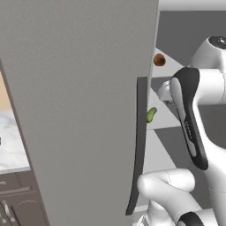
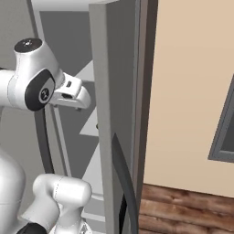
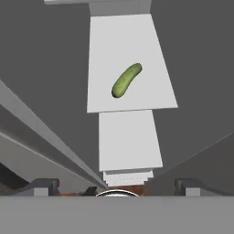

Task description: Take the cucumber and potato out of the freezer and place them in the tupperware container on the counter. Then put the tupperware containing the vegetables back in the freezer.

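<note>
Freezer door (image 1: 84,110) open, cucumber (image 3: 126,80) on shelf (image 3: 137,45)

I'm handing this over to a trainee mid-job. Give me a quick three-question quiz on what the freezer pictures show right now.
1. True or false: the cucumber lies on a pale shelf inside the freezer.
2. In the left base view, which sits higher: the potato or the cucumber? A) potato B) cucumber C) level
3. Fill in: the pincer stands ____ and holds nothing.

Key: 1 true; 2 A; 3 open.
</note>
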